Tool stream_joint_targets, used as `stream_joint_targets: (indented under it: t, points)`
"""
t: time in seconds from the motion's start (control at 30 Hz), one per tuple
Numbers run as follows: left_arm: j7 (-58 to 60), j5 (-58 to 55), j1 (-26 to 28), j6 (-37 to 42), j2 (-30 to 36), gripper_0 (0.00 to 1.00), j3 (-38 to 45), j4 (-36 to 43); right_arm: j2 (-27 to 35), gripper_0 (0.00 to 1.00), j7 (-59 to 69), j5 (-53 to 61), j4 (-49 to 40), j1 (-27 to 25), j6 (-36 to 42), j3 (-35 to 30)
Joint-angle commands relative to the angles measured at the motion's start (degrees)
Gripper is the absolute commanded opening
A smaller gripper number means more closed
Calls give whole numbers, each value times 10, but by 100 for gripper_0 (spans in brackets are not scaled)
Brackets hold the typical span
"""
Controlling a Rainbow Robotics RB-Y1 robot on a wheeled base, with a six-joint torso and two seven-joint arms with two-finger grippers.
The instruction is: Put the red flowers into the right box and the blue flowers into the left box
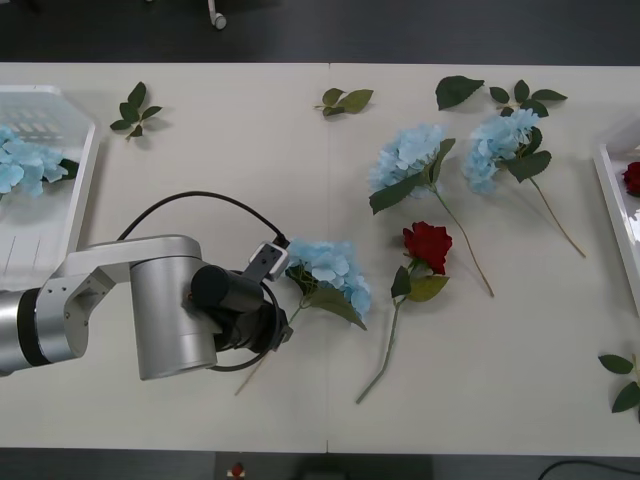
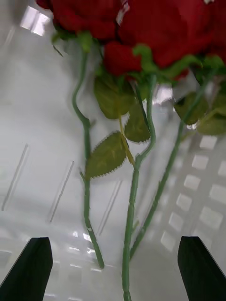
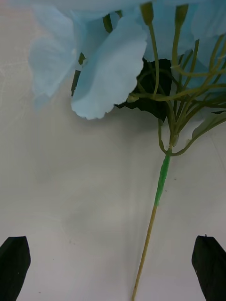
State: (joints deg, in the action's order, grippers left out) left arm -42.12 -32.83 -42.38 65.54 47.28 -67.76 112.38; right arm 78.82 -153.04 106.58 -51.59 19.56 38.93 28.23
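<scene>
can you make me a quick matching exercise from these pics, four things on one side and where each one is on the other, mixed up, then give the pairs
Things:
1. left gripper
2. red rose on the table
3. left box
4. right box

Places:
A. at the table's left edge, with a blue flower inside
B. at the table's right edge, with red blooms inside
C. open on either side of the stem of a blue hydrangea near the table's middle
D. lying between that hydrangea and the two blue hydrangeas farther back

Pairs: 1-C, 2-D, 3-A, 4-B
</scene>
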Motion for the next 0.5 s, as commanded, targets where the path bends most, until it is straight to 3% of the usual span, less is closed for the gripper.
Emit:
stream_joint_targets:
  t: [0.03,0.13,0.33,0.5]
  points:
    - [-2,4,-18,-2,-25,100,0,-11,12,78,-1,-16,-37,61,50,-16]
    - [-7,5,-19,-2,-46,100,-1,-30,15,78,47,-37,-97,79,79,-16]
    - [-10,21,-30,-2,-82,100,-19,-63,26,77,265,-139,-280,79,85,-16]
    - [-2,31,-40,-2,-90,100,-37,-74,26,77,412,-210,-379,79,88,-16]
